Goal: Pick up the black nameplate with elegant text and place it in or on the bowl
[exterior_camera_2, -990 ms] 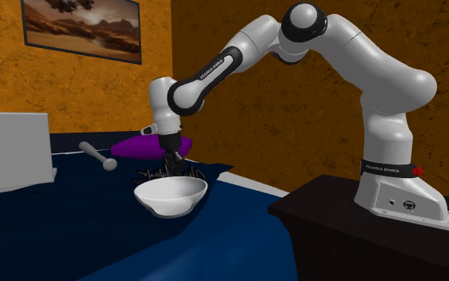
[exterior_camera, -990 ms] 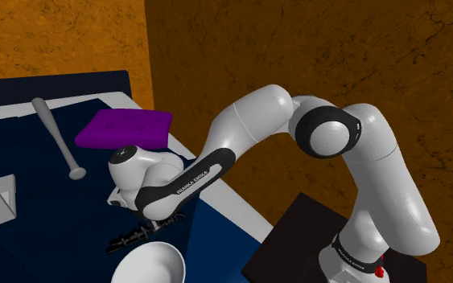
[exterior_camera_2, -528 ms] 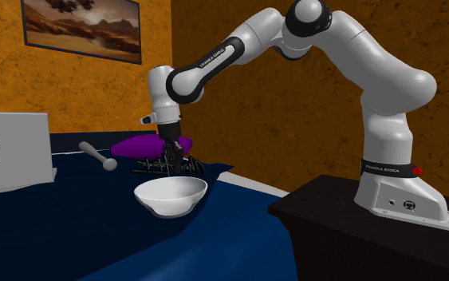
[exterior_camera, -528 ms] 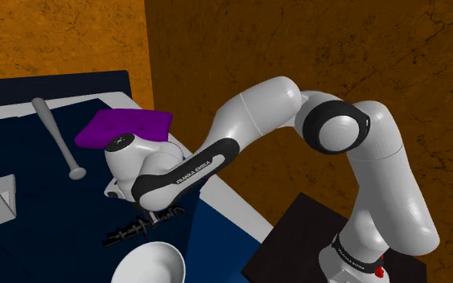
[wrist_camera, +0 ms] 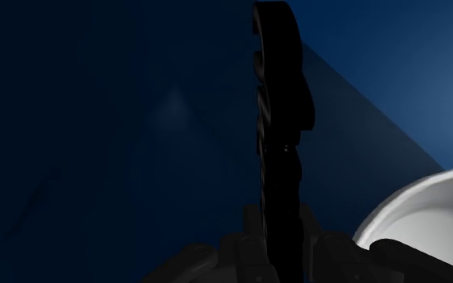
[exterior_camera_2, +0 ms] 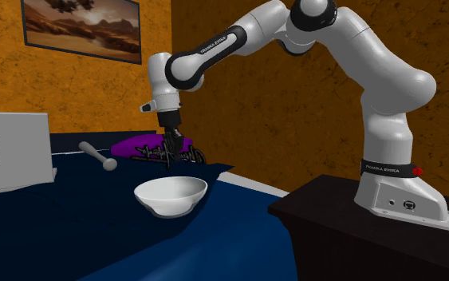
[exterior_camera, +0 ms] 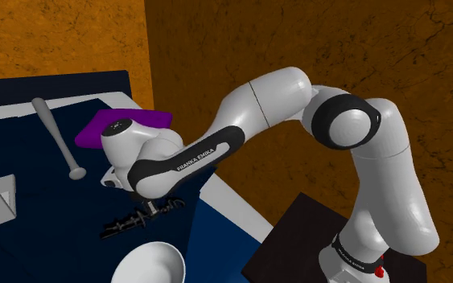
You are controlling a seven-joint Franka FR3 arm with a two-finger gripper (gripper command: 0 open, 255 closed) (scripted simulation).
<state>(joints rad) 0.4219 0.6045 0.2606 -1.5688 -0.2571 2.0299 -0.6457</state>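
The black nameplate [exterior_camera: 140,219], a thin strip of ornate lettering, hangs in the air above the dark blue tabletop [exterior_camera: 47,217]. My gripper [exterior_camera: 148,207] is shut on it from above. In the second exterior view the nameplate [exterior_camera_2: 167,153] hangs level under the gripper [exterior_camera_2: 173,145], higher than the white bowl [exterior_camera_2: 171,194] and just behind it. From the shoulder, the bowl [exterior_camera: 148,265] lies close below the nameplate. In the wrist view the fingers clasp the nameplate [wrist_camera: 279,120] edge-on, and the bowl's rim [wrist_camera: 426,217] is beside it.
A purple cushion [exterior_camera: 148,119] lies behind the hand. A grey baseball bat [exterior_camera: 55,137] rests further along the table. A white box [exterior_camera_2: 11,152] stands at the second exterior view's left. The black stand [exterior_camera_2: 358,231] carries the arm's base beside the table's edge.
The arm has raised the nameplate from just above the table to well over the bowl's rim height. The grip has stayed shut on it. The bowl has not moved.
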